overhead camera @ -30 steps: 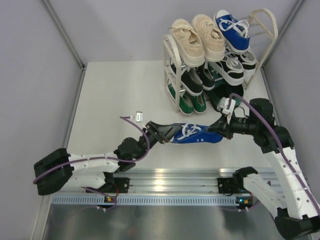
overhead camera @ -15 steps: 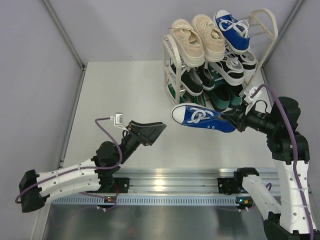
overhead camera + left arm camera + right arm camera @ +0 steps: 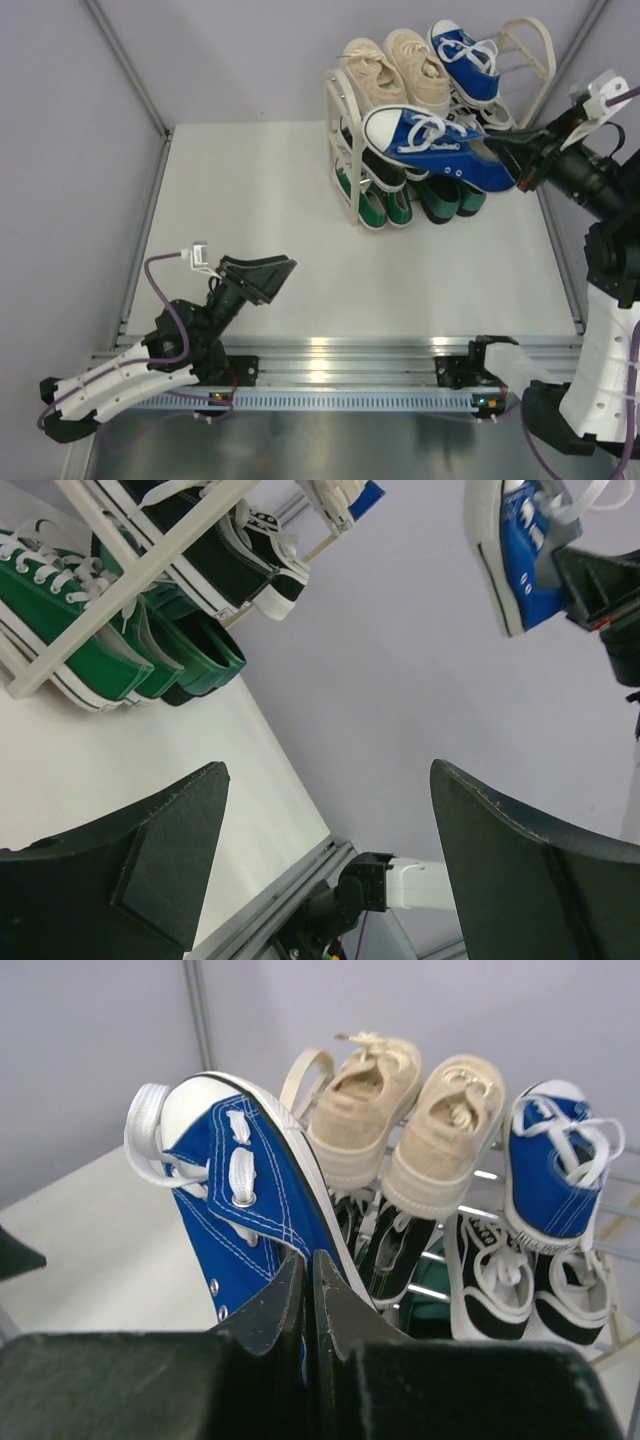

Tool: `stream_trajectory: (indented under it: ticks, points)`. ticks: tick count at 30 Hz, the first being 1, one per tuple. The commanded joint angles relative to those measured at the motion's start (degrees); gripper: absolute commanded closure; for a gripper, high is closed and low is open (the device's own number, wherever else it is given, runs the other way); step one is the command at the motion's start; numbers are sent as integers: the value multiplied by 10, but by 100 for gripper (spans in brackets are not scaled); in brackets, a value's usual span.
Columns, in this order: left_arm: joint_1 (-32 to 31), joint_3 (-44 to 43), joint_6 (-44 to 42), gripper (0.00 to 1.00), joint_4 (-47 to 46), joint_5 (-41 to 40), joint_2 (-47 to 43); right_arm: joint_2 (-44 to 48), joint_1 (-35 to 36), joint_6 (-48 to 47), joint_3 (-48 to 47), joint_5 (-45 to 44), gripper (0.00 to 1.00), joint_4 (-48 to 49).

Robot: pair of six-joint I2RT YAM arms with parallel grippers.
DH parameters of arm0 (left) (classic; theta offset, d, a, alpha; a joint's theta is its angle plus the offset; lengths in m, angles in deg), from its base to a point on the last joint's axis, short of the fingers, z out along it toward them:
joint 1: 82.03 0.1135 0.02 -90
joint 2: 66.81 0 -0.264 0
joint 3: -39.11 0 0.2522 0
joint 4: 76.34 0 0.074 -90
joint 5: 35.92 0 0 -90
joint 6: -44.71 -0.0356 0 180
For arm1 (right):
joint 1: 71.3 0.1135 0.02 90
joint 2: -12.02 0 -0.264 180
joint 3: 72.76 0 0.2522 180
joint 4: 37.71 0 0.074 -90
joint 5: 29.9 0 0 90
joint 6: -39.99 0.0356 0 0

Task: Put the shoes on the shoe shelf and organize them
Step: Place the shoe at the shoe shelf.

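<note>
Holding blue sneaker [image 3: 432,146] by thin collar-edge pinch, right gripper [image 3: 503,153] may drop it over shoe shelf [image 3: 345,185]; left gripper [image 3: 266,276] wide, empty.

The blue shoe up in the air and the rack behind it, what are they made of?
Blue shoe: likely canvas, matte cloth look with visible stitching, white rubbery toe cap and sole. Rack: cream end frames look like painted wood or plastic, hard to tell; thin rods shine like metal.
</note>
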Motion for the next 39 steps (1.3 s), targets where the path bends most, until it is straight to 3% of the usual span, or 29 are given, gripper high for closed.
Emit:
stream_trajectory:
  ticks: [1,9,17,24,39]
  points:
    - [0,16,-3,13,53,-4,-22,-54,-30,62,-77,-8,100,114]
    - [0,29,9,13,57,4,-30,-205,-132,192,-238,-23,100,248]
    - [0,27,12,13,60,14,-31,-340,-145,257,-307,-129,100,349]
    - [0,24,17,13,73,21,-30,-413,-133,242,-310,-202,100,399]
    - [0,35,27,13,76,10,-28,-433,-85,170,-181,-173,100,386]
